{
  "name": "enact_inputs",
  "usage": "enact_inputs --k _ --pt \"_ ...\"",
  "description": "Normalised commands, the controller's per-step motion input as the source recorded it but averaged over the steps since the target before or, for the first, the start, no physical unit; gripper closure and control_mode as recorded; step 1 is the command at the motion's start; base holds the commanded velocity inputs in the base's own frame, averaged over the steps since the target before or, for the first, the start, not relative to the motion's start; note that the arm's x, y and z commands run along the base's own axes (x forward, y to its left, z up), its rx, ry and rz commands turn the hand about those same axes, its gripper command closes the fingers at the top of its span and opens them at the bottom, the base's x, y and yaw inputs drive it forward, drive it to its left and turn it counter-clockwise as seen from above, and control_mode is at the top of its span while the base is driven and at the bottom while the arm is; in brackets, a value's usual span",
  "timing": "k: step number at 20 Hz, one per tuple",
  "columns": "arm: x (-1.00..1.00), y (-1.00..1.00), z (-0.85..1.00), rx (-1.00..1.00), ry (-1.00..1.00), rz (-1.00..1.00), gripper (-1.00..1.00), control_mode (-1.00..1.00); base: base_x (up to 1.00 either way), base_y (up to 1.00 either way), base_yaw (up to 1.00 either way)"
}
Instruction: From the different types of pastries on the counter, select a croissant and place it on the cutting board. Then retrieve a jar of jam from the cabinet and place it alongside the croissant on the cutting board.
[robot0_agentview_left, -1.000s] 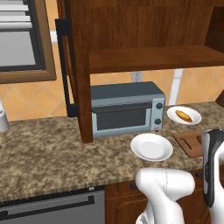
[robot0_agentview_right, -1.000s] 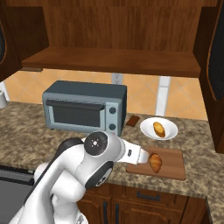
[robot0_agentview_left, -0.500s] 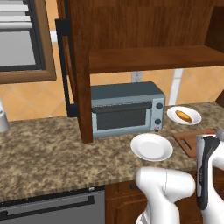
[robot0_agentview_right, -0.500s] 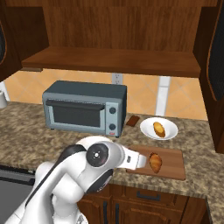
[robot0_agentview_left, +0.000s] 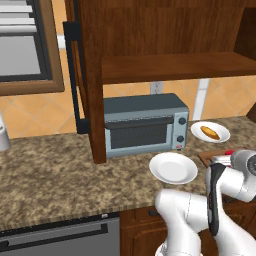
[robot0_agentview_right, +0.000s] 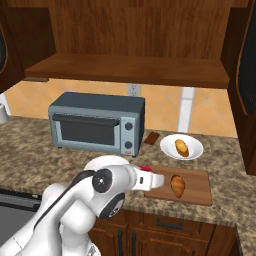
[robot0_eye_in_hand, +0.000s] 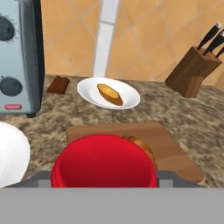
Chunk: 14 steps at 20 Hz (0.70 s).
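Two cameras sit behind the arm, one left, one right, looking down and forward. Both see the toaster oven (robot0_agentview_left: 145, 124) and the counter (robot0_agentview_right: 35, 142). The hand camera looks from low, close to the cutting board (robot0_eye_in_hand: 170, 148).

Granite counter (robot0_agentview_right: 227, 150) bears toaster oven (robot0_agentview_right: 96, 123), plates (robot0_agentview_right: 181, 147), cutting board (robot0_agentview_right: 197, 182).

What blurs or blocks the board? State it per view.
Hand view: a big red jar hides part of the board and pastry. Right base view: board and pastry sharp. Left base view: the arm covers most of the board.
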Motion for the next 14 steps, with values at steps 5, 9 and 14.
enact_inputs --k 5,9,14 --pt "0.26 -0.15 -0.37 -0.13 0.0 -0.06 1.0 -1.0 0.0 0.0 0.0" --pt "0.11 -0.34 -0.34 -0.07 0.0 -0.07 1.0 -1.0 0.0 0.0 0.0" --pt "0.01 -0.02 -0.16 0.0 0.0 -0.01 1.0 -1.0 0.0 0.0 0.0"
